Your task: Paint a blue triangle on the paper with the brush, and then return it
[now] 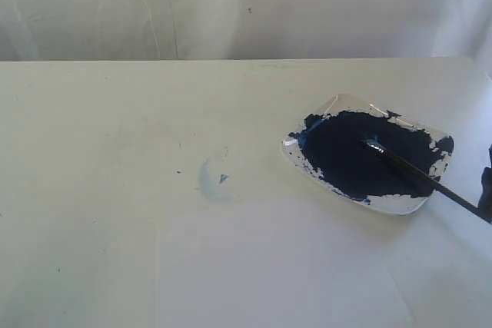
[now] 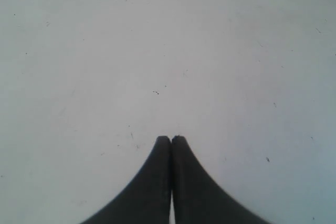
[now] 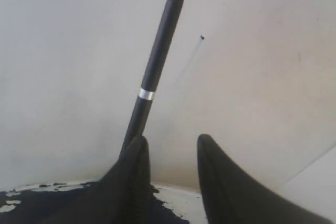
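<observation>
My left gripper (image 2: 171,141) has its fingers pressed together on nothing. It hangs over a bare pale surface that fills the left wrist view.

In the exterior view, a pale-blue smudge (image 1: 211,182) sits on the cream tabletop (image 1: 77,128) left of centre. The paper (image 1: 307,282) spreads across the lower middle and lower right of the frame. I see nothing painted on it yet, so I judge the step in hand is picking up the brush.

At centre right, the shallow clear dish (image 1: 400,203) holds a wide pool of navy paint (image 1: 354,155). The paint covers most of the floor, with flecks up the rim. The brush (image 1: 415,174) lies with its blue tip in the pool, and its black handle runs over the dish's lower-right rim towards the right edge of the frame.

The right gripper (image 3: 172,142) is at that end with its fingers apart. In the right wrist view the handle, with its silver ring (image 3: 147,94), meets the tip of one finger rather than lying in the gap. I cannot tell whether it touches.

To do this well, I would shift sideways until the handle is centred between the fingers. I would close on it well clear of the rim and lift slowly so the tip leaves the pool without dragging the dish or dripping onto the sheet.
</observation>
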Available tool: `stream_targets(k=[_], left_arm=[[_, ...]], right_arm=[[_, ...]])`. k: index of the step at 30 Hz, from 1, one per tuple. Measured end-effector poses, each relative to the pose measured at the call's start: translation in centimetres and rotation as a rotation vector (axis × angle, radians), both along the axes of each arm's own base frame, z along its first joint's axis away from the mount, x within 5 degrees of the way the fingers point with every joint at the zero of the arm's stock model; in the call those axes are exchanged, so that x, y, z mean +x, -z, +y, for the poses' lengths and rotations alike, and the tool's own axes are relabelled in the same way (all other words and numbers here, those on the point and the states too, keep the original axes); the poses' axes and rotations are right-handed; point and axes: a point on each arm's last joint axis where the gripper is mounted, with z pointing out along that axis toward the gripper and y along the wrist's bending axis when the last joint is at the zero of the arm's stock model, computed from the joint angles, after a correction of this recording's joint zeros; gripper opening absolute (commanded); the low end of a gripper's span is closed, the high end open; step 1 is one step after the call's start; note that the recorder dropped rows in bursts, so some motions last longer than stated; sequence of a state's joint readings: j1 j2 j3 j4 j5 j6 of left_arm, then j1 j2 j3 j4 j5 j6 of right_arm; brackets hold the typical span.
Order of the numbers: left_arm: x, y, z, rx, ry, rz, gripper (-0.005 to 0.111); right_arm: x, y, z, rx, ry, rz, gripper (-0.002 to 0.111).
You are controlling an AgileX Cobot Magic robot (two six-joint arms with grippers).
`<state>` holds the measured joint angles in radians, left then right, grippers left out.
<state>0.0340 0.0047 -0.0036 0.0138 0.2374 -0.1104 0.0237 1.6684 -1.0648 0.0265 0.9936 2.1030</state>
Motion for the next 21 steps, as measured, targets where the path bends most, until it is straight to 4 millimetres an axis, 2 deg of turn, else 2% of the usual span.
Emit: stream_targets(k=[9,17,21], left_arm=[[0.0,0.0,0.0,0.0,0.0,0.0,0.0],[0.0,0.0,0.0,0.0,0.0,0.0,0.0],[0.0,0.0,0.0,0.0,0.0,0.0,0.0]], right_arm=[[0.2,0.0,-1.4,-0.001,0.047,-0.026,0.03],[0.5,0.0,-1.5,-0.005,0.048,-0.051,0.03],[0.8,0.8,-0.8,0.084,0.104,-0.025,0.03]])
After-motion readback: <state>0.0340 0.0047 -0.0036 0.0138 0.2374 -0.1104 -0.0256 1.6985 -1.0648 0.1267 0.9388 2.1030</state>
